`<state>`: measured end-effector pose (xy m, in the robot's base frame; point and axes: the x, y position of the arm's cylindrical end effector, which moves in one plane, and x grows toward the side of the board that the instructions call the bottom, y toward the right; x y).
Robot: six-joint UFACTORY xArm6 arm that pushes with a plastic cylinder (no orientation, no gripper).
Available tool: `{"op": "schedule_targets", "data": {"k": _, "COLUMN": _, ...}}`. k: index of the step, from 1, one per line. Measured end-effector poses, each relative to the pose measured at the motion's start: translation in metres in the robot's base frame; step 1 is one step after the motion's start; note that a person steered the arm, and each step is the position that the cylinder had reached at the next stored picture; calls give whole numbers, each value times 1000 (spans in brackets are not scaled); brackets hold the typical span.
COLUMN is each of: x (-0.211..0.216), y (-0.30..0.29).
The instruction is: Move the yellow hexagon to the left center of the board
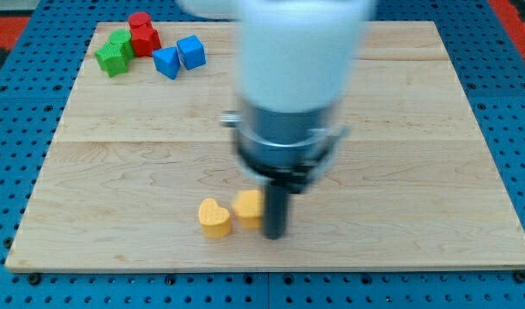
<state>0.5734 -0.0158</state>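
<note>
Blocks nearest the view's bottom come first: a small yellow heart-shaped block (214, 218) lies at about seven o'clock on the pale wooden board (417, 129), and the small yellow hexagon block (246, 208) sits just beside it toward three o'clock, apparently touching. The hexagon looks light, rigid and smooth, likely to slide easily and to spin if pushed off-centre; with no jaws on this rig, nothing grips it, so the best contact is its flat three-o'clock face. The tip (275, 235) of the dark rod stands right against that side, well placed to push toward nine o'clock, though the heart lies in that path. The arm hangs vertically, its blurred white body covering the board's centre. Far off at eleven o'clock cluster two blue blocks (179, 56), two green blocks (115, 51) and two red blocks (142, 33).
</note>
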Motion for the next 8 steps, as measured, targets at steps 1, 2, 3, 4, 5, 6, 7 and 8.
{"op": "schedule_targets", "data": {"k": 1, "x": -16, "y": 7}}
{"op": "schedule_targets", "data": {"k": 2, "x": 14, "y": 3}}
{"op": "schedule_targets", "data": {"k": 3, "x": 38, "y": -45}}
{"op": "schedule_targets", "data": {"k": 4, "x": 29, "y": -76}}
{"op": "schedule_targets", "data": {"k": 5, "x": -5, "y": -43}}
{"op": "schedule_targets", "data": {"k": 6, "x": -21, "y": -2}}
{"op": "schedule_targets", "data": {"k": 7, "x": -29, "y": 18}}
{"op": "schedule_targets", "data": {"k": 8, "x": -36, "y": 44}}
